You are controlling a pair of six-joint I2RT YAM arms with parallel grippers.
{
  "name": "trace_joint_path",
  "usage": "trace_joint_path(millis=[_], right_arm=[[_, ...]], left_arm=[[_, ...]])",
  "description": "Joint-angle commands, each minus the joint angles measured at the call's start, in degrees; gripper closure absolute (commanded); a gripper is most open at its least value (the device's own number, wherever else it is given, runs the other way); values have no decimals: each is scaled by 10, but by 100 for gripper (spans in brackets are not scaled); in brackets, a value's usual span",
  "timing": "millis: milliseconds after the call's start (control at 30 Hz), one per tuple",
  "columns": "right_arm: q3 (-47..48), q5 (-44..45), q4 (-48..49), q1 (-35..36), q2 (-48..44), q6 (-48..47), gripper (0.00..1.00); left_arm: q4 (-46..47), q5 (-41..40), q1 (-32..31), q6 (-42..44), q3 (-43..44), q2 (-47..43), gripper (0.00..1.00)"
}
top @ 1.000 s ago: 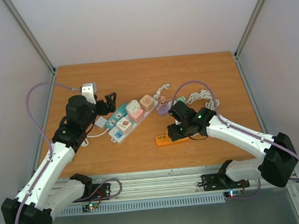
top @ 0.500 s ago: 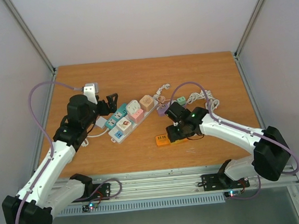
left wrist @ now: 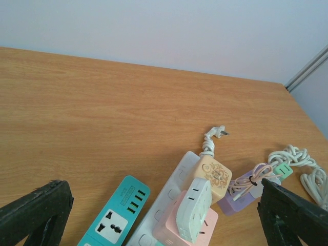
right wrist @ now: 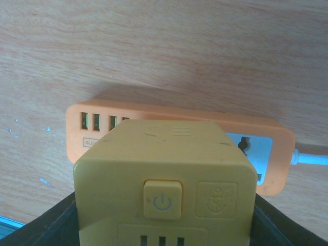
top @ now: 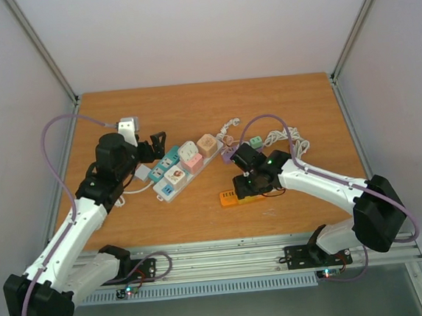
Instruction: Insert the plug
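My right tool [right wrist: 164, 228] is pinching the yellow plug [right wrist: 164, 169] right above the orange power strip [right wrist: 97, 115] on the counter [right wrist: 154, 41]. I cannot tell if they touch, so I should line the plug up with the white socket [right wrist: 256, 148], keep it straight and push down slowly so the strip does not slide. My left tool [left wrist: 164, 220] is spread wide with nothing in it by the white strip [left wrist: 171, 182], about where it was a second ago, while my right arm has moved a bit left over the orange strip.
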Motion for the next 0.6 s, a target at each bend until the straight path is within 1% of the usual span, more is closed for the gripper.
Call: trace_joint_path(millis=[0,100,200,333,567], right_arm=[[12,23,-18,4,6,31,53],[12,24,-20,8,11,44,53],[15,47,-23,19,20,58,52],[19,67,-27,24,37,81,52],[9,72,-11,24,61,102,52]], left_arm=[[14,-24,3,16,-3,5,1],[14,-27,3,17,-3,6,1],[13,-26,3,21,-3,6,1],[2,-63,2,33,-2,6,1],[4,-62,2,35,-5,6,1]])
